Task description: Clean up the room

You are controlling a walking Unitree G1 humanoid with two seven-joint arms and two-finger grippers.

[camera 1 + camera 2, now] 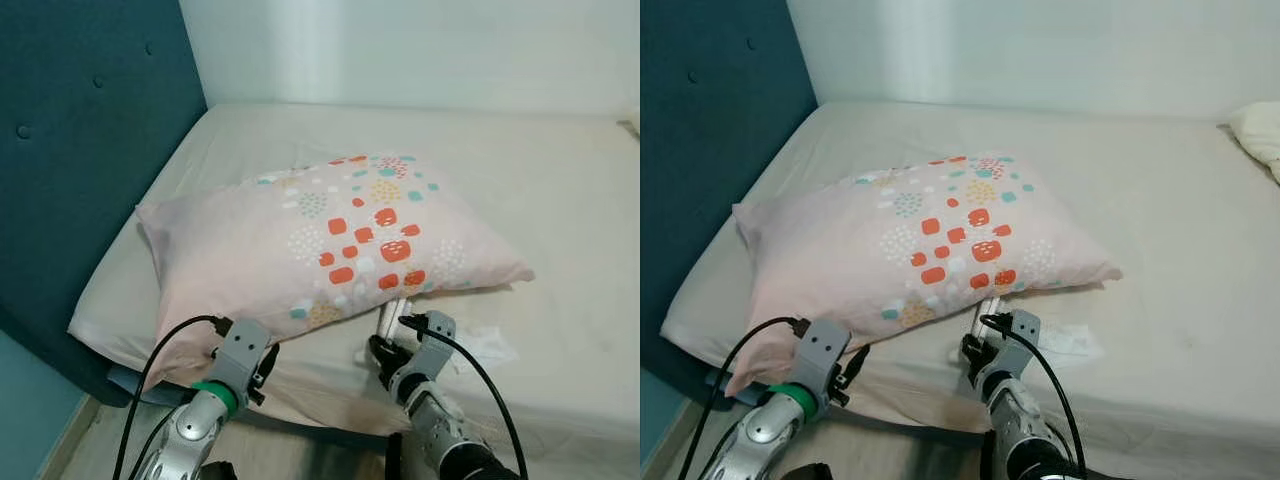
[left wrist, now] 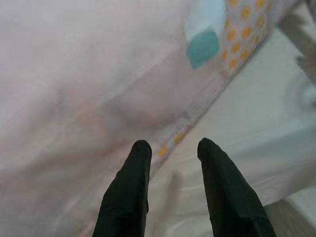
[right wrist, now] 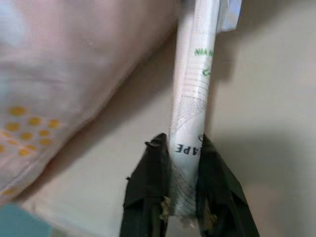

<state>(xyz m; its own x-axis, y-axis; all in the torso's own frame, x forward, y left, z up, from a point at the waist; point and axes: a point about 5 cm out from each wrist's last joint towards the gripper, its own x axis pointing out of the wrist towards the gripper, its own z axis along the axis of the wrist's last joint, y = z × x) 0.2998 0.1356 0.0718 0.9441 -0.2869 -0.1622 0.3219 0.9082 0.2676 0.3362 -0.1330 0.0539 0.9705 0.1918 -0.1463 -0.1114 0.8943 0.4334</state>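
At the near edge of a bed with a beige fitted sheet (image 1: 560,200), the right claw (image 3: 183,148) is clamped on a white rolled packet printed with green and dark lettering (image 3: 192,98), both fingers pressed against its sides. The packet's far end runs under the near long edge of a pale pink pillow patterned with orange, teal and yellow dots (image 1: 310,240), so that end is hidden; only a few letters of the print can be read. The left claw (image 2: 170,148) hovers with a narrow gap between its fingers, holding nothing, just at the pillow's near left hem above the sheet. A crumpled white wrapper (image 1: 488,345) lies on the sheet right of the right claw. A dark teal padded headboard (image 1: 80,150) stands at the left. At the far right, a cream cushion (image 1: 1260,130) is cut off by the frame edge.
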